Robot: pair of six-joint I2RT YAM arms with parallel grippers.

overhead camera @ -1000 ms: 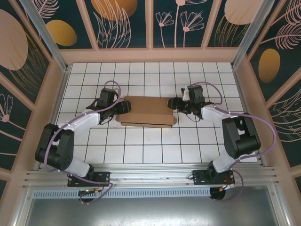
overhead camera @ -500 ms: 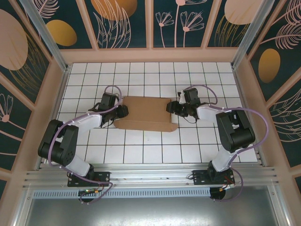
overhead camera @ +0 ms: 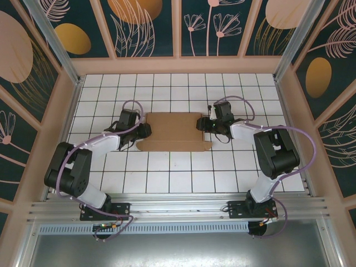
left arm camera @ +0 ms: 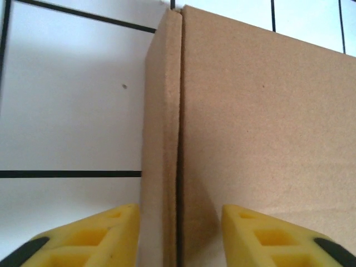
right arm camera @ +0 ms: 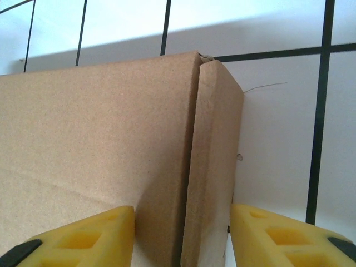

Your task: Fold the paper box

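Two arms at one paper box (overhead camera: 173,131), which lies mid-table as a shallow brown rectangle, long side across.

Overhead:
- left gripper (overhead camera: 144,132) at the box's left end
- right gripper (overhead camera: 203,123) at its right end
- jaw state not readable from up here

Left wrist camera: left gripper (left arm camera: 179,211), yellow fingers (left arm camera: 105,233) parted. They straddle the seam between the top panel (left arm camera: 261,139) and the narrow side wall (left arm camera: 161,128). Nothing pinched.

Right wrist camera: right gripper (right arm camera: 182,211), fingers (right arm camera: 278,233) likewise apart. One is over the top panel (right arm camera: 94,133), the other at the outer edge of the side wall (right arm camera: 214,156). The wall's top corner stands a little proud of the panel. A thin stray fibre (right arm camera: 264,86) lies on the tile.

Surface: white tiled table (overhead camera: 178,178), dark grid lines, an aluminium rail (overhead camera: 178,208) along the near edge.

Room: dark teal wall panels (overhead camera: 144,28) with orange discs and pale leaf drawings, in a pinkish frame.
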